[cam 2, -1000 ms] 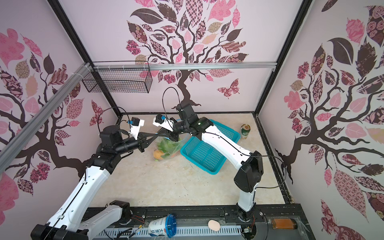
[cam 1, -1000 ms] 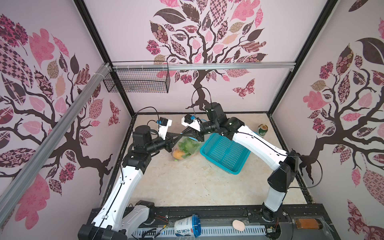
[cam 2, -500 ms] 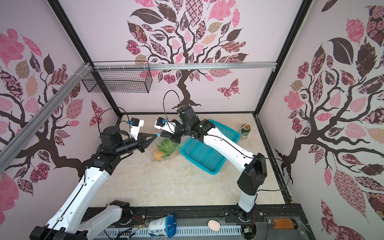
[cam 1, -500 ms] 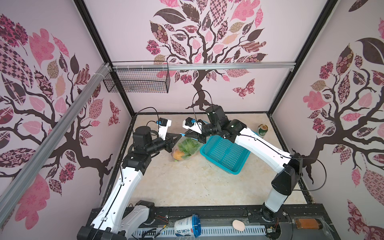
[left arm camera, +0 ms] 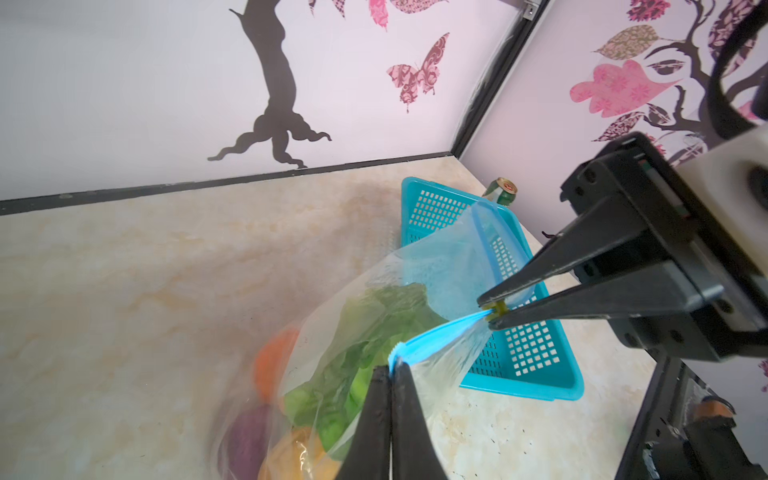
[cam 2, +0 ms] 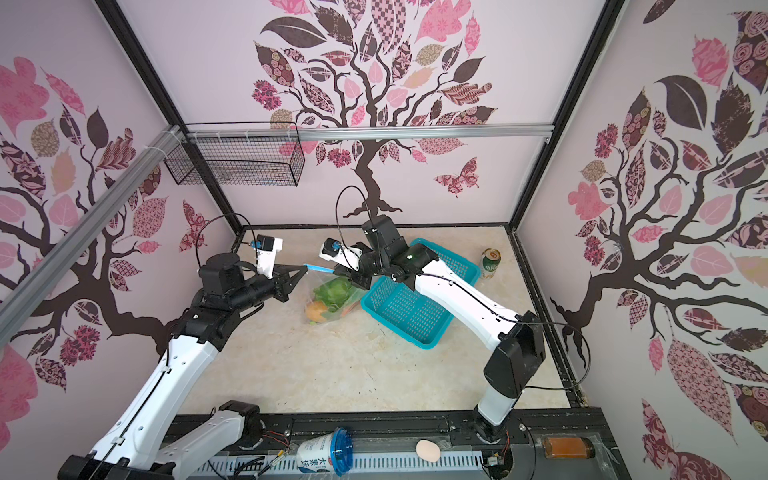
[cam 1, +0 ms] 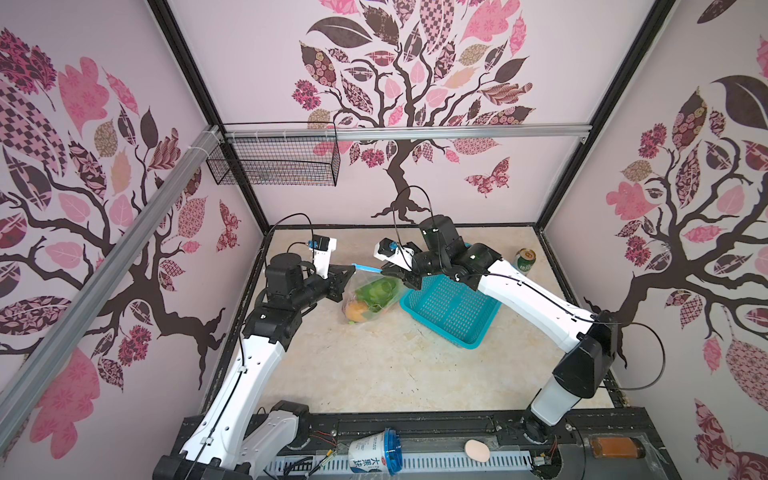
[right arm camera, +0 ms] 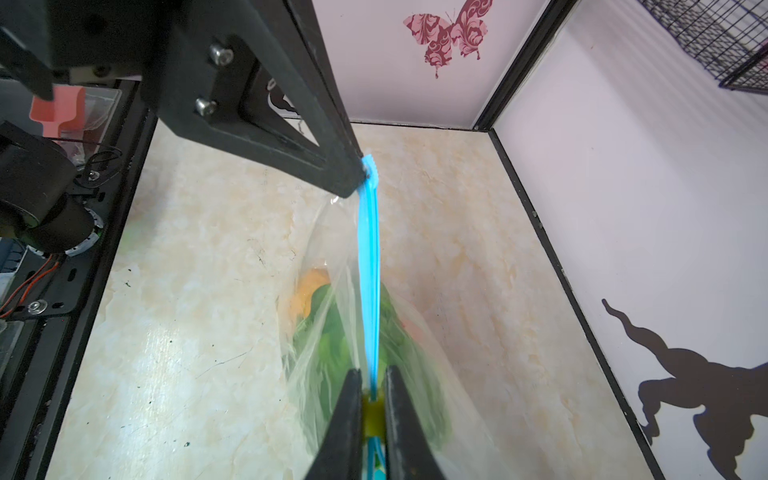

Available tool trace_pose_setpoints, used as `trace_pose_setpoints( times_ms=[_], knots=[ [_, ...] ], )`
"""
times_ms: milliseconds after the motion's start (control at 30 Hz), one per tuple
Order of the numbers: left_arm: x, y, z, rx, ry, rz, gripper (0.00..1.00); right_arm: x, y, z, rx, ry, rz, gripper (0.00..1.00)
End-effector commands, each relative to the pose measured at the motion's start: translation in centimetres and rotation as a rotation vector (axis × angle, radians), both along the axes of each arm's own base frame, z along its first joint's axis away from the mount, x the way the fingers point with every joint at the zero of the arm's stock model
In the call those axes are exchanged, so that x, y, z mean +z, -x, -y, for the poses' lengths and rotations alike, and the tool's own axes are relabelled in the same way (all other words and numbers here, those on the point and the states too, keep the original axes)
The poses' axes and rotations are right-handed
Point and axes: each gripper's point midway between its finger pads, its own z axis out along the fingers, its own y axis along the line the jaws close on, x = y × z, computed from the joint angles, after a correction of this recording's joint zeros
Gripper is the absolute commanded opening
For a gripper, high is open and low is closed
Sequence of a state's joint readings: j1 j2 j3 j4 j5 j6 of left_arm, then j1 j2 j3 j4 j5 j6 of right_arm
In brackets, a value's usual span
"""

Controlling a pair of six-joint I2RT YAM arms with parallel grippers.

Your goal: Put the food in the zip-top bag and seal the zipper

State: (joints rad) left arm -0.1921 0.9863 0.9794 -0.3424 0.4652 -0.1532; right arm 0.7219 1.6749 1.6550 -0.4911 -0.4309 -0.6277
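The zip-top bag [cam 1: 376, 305] hangs clear of the table between my two grippers, as both top views show. Inside it are the food items: green cabbage [left arm camera: 374, 332], orange pumpkin [left arm camera: 270, 365] and purple onion [left arm camera: 245, 440]. My left gripper [left arm camera: 391, 368] is shut on the end of the blue zipper [left arm camera: 436, 334]. My right gripper [right arm camera: 372, 374] is shut on the yellow slider [right arm camera: 372, 415]. The strip runs taut from it to the left gripper [right arm camera: 361, 174]. In a top view the zipper [cam 1: 365, 268] spans left gripper [cam 1: 352, 269] to right gripper [cam 1: 384, 272].
A teal mesh basket [cam 1: 453, 307] lies just right of the bag, under the right arm. A green can [cam 1: 524, 261] stands at the back right. A wire basket [cam 1: 274, 162] hangs on the back wall. A cup [cam 1: 374, 455] and a pale egg-shaped thing [cam 1: 476, 451] lie on the front rail.
My right gripper has drawn a little to the right, away from the left one, with the slider in it. More blue strip now shows between the two grippers. The left arm has moved a little to the left.
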Motion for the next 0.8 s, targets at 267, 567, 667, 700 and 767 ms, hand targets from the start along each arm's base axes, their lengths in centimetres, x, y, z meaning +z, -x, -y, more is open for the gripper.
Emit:
trace_pose_setpoints(
  times_ms=[267, 567, 667, 700, 767],
  knots=[
    [5.8, -3.2, -5.2, 0.269, -0.004, 0.101, 0.00, 0.4, -0.2, 2.4, -0.103, 0.022, -0.045, 0.08],
    [2.1, -4.6, -7.5, 0.354, -0.030, 0.053, 0.00, -1.0, -0.2, 3.1, -0.150, 0.044, -0.083, 0.08],
    [1.1, -4.9, -7.8, 0.371, -0.034, 0.033, 0.00, -1.7, -0.1, 3.5, -0.174, 0.051, -0.100, 0.08],
    [1.0, -4.9, -7.9, 0.376, -0.038, 0.031, 0.00, -1.8, 0.0, 3.8, -0.184, 0.051, -0.103, 0.08],
    [0.6, -5.0, -8.1, 0.387, -0.044, 0.024, 0.00, -2.2, 0.2, 4.3, -0.203, 0.057, -0.109, 0.08]
  ],
)
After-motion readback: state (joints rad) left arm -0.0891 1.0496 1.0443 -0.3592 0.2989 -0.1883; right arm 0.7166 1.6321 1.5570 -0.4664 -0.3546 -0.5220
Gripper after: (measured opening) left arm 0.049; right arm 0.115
